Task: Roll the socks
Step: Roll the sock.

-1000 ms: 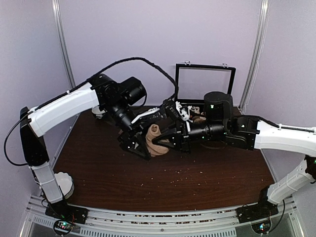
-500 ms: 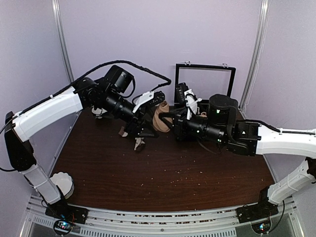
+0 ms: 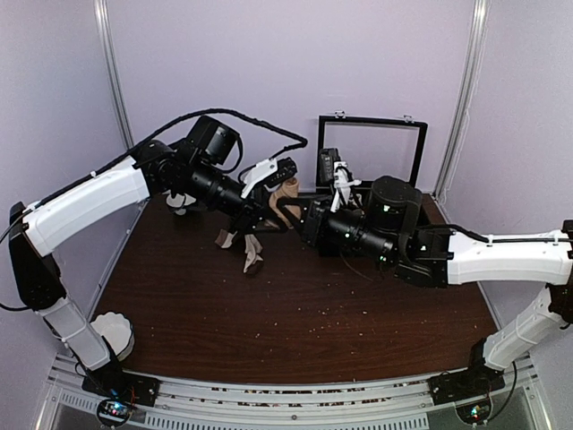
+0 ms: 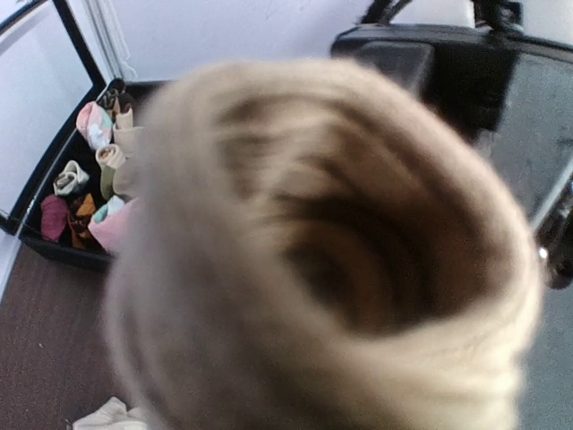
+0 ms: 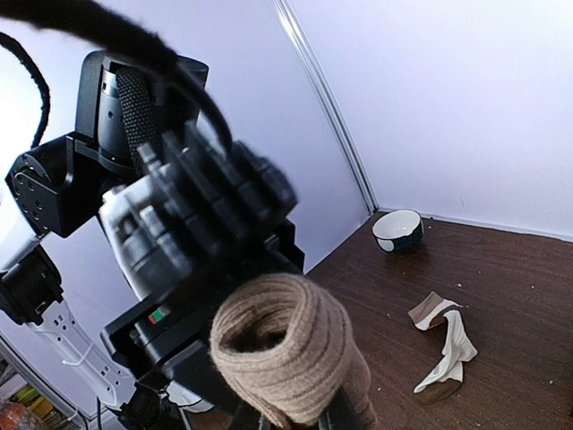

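Aloft, left fingers [image 3: 274,176] and right fingers [image 3: 302,208] clasp 1 rolled tan sock [image 5: 282,345].

The socks are sitting apart at this moment, one in the air and one on the table [image 3: 295,313].

1. The raised sock [image 3: 288,191] is hanging clear of the table, above its far middle. It is showing as a tan-beige ribbed tube [image 5: 282,345], bunched into thick rolled folds. Its open mouth [image 4: 358,269] is facing outward, with a dark hollow inside. The lower end is hidden.

2. The second sock [image 3: 248,253] is lying loose and unrolled on the table, left of and nearer than the raised one. It is lying crumpled and partly folded, showing tan fabric with paler whitish areas [image 5: 445,345].
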### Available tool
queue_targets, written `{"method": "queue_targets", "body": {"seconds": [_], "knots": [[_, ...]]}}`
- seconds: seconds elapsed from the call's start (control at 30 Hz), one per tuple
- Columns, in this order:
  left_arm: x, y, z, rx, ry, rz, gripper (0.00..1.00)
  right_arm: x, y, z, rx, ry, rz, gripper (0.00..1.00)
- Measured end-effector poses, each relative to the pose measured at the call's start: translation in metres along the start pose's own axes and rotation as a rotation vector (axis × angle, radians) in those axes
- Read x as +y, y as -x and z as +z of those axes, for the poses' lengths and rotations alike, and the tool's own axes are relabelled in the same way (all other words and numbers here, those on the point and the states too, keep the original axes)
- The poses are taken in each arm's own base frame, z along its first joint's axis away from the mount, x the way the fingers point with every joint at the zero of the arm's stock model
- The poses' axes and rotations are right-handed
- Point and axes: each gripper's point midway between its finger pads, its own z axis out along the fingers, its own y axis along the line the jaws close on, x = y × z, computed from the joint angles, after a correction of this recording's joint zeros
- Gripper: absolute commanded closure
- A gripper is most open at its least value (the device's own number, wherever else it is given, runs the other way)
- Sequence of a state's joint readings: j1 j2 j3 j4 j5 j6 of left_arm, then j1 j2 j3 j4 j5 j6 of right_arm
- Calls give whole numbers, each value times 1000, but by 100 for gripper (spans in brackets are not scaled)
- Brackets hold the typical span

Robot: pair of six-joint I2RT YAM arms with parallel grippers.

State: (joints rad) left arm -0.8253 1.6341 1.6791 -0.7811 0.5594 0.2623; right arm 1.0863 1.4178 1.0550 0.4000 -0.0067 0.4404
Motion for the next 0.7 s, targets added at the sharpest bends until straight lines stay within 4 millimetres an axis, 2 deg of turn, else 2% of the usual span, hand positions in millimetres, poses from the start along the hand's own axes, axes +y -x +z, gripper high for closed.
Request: {"method": "queue_targets", "body": {"seconds": [0.03,0.1,0.13,0.17,0.2,0.23,0.33,0.47,0.6,0.7], "knots": [[1,-1,0,3,4,2,100,1,0,0,-3,3,12,100],[2,-2,0,7,11,4,100,1,1,0,-4,6,22,93],[2,-1,-1,7,16,13,100,2,1,0,-4,9,32,80],[2,-1,-2,7,18,16,100,2,1,0,-4,11,36,34],[2,-1,-2,7,18,20,100,3,1,0,-4,16,38,4],[1,-1,-2,7,15,23,100,4,0,0,-2,21,43,0],[-8,1,-3,-10,-39,38,100,4,-6,-3,15,34,29,0],[-41,7,-13,-43,-223,49,100,-2,-17,-17,43,27,-45,0],[-66,20,-23,-94,-391,54,100,3,-3,-39,-23,35,-20,0],[-80,27,-29,-122,-493,47,100,1,18,-54,-66,39,4,0]]}}
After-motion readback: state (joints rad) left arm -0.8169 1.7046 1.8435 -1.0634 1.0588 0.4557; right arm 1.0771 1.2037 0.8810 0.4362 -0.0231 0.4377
